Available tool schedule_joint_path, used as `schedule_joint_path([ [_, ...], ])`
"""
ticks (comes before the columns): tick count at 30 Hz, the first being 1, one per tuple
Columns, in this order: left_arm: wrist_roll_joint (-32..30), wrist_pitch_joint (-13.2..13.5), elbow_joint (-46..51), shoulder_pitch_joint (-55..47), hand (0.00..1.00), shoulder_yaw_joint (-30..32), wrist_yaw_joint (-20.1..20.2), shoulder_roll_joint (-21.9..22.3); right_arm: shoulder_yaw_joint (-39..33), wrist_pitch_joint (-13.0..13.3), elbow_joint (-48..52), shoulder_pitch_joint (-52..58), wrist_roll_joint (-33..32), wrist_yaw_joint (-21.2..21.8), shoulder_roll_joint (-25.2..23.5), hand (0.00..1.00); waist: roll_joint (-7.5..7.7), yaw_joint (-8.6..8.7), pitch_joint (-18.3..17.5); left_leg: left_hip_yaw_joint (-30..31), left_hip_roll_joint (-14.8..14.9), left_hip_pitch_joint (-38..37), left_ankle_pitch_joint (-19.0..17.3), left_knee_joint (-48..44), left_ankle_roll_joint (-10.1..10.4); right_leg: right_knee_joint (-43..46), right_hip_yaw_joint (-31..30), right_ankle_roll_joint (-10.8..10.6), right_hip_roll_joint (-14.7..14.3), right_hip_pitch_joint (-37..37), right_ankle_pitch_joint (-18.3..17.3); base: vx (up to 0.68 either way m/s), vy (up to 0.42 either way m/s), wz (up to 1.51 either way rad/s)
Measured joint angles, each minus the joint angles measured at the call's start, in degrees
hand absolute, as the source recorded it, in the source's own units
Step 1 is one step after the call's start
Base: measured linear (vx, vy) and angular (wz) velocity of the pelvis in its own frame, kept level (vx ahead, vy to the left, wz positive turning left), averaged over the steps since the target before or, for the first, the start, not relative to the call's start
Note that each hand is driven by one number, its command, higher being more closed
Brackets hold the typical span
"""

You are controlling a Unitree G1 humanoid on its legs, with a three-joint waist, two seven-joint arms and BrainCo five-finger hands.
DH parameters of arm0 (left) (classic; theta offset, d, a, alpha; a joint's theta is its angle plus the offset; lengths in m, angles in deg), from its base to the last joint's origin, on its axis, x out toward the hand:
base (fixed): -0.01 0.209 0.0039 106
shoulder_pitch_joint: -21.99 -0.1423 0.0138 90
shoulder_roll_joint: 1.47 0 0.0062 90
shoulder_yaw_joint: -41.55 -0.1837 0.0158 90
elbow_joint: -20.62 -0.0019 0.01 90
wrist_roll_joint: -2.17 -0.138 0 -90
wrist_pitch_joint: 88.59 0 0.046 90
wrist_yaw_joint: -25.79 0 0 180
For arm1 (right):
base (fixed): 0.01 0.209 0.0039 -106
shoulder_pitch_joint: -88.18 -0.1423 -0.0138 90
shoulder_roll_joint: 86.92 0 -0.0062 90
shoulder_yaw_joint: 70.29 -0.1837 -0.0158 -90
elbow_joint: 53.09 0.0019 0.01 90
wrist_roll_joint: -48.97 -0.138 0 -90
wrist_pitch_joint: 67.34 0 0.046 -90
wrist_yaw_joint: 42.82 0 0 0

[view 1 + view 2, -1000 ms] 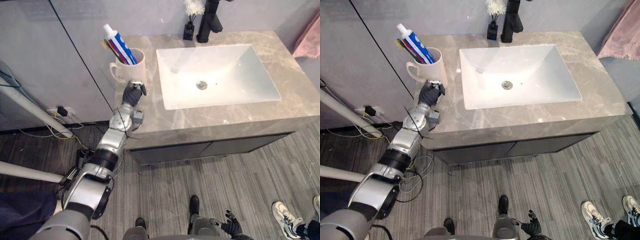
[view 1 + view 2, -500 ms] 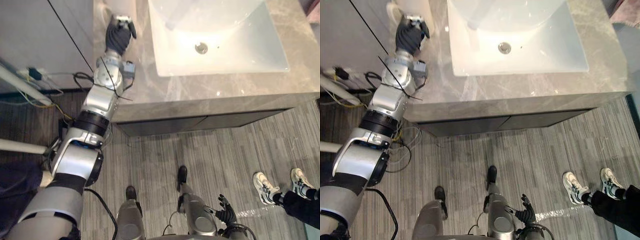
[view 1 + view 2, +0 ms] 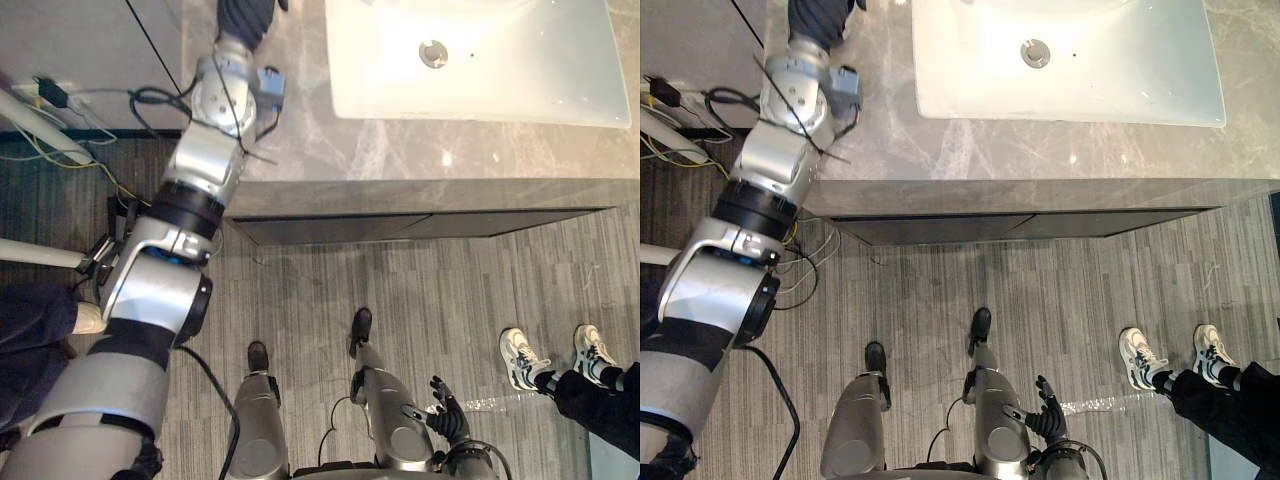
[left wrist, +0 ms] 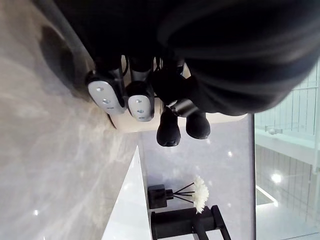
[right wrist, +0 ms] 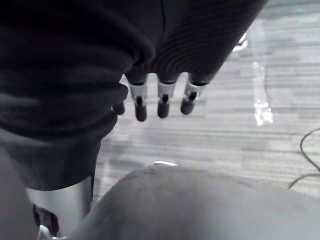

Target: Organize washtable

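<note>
On the tabletop (image 3: 400,150) beside the sink (image 3: 520,70), the left robot hand (image 4: 140,101) curls against the cream mug (image 4: 137,126); the right robot hand (image 5: 162,100) hangs relaxed.

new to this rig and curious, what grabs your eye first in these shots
The left robot hand reaches up the left side onto the grey marble countertop, just left of the white sink at the top. At lower right a person's white sneakers stand on the floor, while the right robot hand hangs open near the bottom edge.
</note>
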State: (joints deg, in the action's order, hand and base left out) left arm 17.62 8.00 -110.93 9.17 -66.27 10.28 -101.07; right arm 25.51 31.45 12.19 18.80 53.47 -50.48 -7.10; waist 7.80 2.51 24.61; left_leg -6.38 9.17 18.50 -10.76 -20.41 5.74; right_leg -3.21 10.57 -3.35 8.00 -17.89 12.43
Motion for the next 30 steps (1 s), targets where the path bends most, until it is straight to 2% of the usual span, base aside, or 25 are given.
schedule_joint_path([
  [8, 0.3, -0.1, -1.3, 5.0, 1.0, 0.1, -1.1, 0.2, 0.7, 0.9, 2.0, 2.3, -0.5, 0.0, 0.1, 0.0, 0.0, -0.02, 0.0, -1.6, 1.7, 2.1, -1.4, -2.6, 0.3, 0.0, -1.3, 0.3, -1.1, -2.0, 0.4, -0.02, 0.003, -0.12],
  [16, 1.9, 0.1, -1.3, 5.5, 1.0, 0.8, -1.3, 0.8, -0.2, 0.9, 1.9, 2.5, -0.5, 0.0, 0.1, 0.0, -0.02, -0.11, 0.0, -2.5, 2.8, 2.9, -2.0, -3.5, 0.7, 0.0, -1.8, 0.5, -1.9, -3.0, 0.7, -0.03, 0.004, -0.08],
  [20, 2.0, 0.1, -1.3, 5.6, 1.0, 2.4, -2.2, 0.8, -0.4, 1.1, 2.0, 2.6, -0.6, -0.1, 0.1, 0.0, -0.01, -0.19, 0.0, -3.4, 3.0, 3.9, -2.2, -4.3, 0.7, 0.0, -2.9, 0.6, -2.0, -4.4, 1.2, -0.09, 0.023, -0.18],
  [21, 2.0, 0.2, -1.3, 6.2, 1.0, 3.1, -2.3, 0.8, -0.4, 1.3, 3.8, 4.3, -1.7, -0.1, -0.4, 0.0, -0.1, -0.34, -0.1, -4.1, 4.8, 5.9, -3.7, -7.1, 0.8, -0.2, -3.4, 1.1, -3.2, -5.5, 1.8, -0.21, 0.023, -0.27],
  [24, 2.0, 0.2, -1.3, 6.5, 1.0, 4.8, -2.4, 0.9, -0.4, 1.4, 4.0, 4.3, -1.8, -0.1, -0.4, 0.0, -0.2, -0.35, -0.1, -4.4, 4.9, 6.2, -3.7, -7.6, 0.8, -0.8, -3.6, 1.0, -3.3, -5.6, 2.3, -0.12, 0.008, -0.11],
  [27, 2.0, 0.2, -1.3, 6.0, 1.0, 5.8, -2.2, 2.8, -0.5, 1.5, 3.6, 4.4, -1.7, 0.0, -0.4, 0.0, -0.37, -1.14, -0.2, -4.4, 4.9, 5.5, -3.7, -7.6, 0.8, -0.8, -3.5, 1.0, -3.3, -4.9, 2.3, -0.09, 0.022, 0.01],
  [30, 2.0, 0.3, -0.4, 2.0, 1.0, 6.8, -2.3, 3.5, -0.5, 1.5, 2.9, 4.4, -1.7, 0.0, -0.2, 0.0, -1.69, -1.0, -1.8, -4.1, 4.6, 4.8, -3.7, -7.1, 0.7, -0.9, -3.0, 1.0, -3.1, -4.1, 2.3, -0.04, 0.028, 0.06],
])
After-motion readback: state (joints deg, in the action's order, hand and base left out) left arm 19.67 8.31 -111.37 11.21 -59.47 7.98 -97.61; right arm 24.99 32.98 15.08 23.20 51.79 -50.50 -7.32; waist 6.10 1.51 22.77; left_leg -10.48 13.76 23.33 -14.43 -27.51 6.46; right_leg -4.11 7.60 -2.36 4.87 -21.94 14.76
